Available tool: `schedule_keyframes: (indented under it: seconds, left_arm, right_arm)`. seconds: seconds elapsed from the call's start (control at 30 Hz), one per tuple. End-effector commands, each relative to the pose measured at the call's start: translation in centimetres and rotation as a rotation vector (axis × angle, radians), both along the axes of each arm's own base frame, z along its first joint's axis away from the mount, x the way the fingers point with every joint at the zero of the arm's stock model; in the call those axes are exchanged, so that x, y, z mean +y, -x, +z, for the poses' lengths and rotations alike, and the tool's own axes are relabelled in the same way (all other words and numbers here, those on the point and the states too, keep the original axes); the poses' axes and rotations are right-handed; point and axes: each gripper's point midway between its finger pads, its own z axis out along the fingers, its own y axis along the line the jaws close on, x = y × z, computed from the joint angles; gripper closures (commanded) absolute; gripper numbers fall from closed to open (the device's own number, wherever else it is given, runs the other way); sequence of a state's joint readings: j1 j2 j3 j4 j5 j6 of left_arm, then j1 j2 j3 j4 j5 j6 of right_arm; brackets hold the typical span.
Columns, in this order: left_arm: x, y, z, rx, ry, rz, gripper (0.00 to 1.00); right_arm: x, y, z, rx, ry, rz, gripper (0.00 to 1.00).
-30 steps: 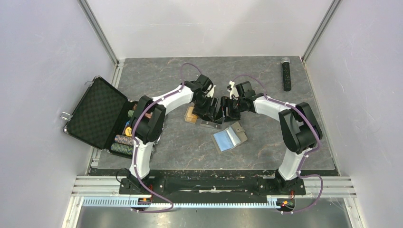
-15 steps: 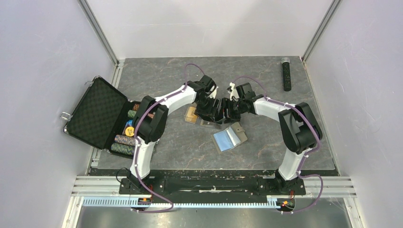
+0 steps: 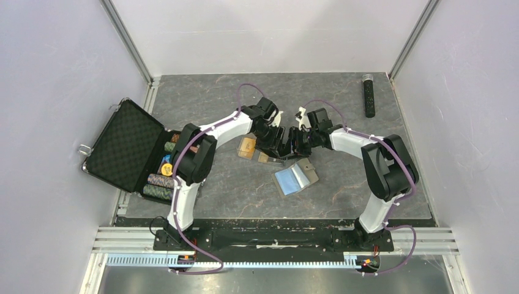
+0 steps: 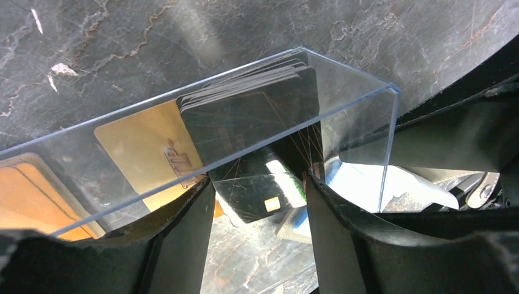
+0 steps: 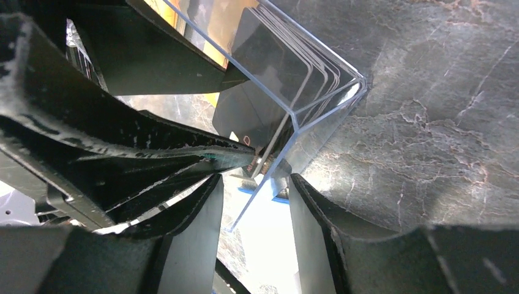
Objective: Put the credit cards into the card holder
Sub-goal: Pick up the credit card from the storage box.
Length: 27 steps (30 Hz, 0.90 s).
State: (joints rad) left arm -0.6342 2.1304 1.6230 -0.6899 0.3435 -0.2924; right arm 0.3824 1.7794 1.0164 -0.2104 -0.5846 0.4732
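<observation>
At table [image 3: 343, 184] centre, clear box [image 4: 346, 116] of credit cards [image 4: 257, 104]: left hand [image 4: 257, 184] half-parted, perhaps gripping; right hand [image 5: 256, 180] parted astride wall.

Ctr is blocked: left gripper [image 4: 260, 208] & right gripper [image 5: 254, 202] are packed close at clear box [image 4: 349, 110], card holder [image 3: 296, 177] just beside. Far table [image 3: 202, 98] is left open.

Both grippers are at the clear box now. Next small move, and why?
Probably close the right gripper on the clear box wall: its jaws straddle the box corner, apart. The credit cards stand stacked inside, just ahead of the left gripper; the card holder lies open nearby. A steadied box should let the cards come out.
</observation>
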Motion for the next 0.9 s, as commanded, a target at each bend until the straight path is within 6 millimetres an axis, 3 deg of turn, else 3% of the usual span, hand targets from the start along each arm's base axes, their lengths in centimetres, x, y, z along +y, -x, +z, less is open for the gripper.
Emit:
schedule_keyframes:
  seconds: [0.0,0.33,0.53,0.73,0.87]
  left_arm:
    - [-1.8,-0.3,3.4,-0.059,0.119,0.0,0.39]
    - [1.1,-1.0,4.3,-0.09,0.119,0.066,0.29]
    - [0.6,-1.0,3.3,-0.047,0.151,0.07,0.36]
    - [0.8,-1.5,1.2,-0.033,0.101,0.076,0.38]
    - [0.5,-1.4,0.2,0.004,0.089,0.059,0.46]
  right_arm:
    - [0.6,-0.7,2.0,-0.068,-0.052,0.007,0.55]
    - [0.2,-0.7,2.4,-0.092,-0.028,0.01,0.5]
    - [0.1,-0.5,1.7,-0.075,-0.019,0.011,0.54]
    - [0.0,-0.5,1.5,-0.072,-0.015,0.01,0.57]
    - [0.0,-0.3,1.3,-0.065,-0.013,0.008,0.57]
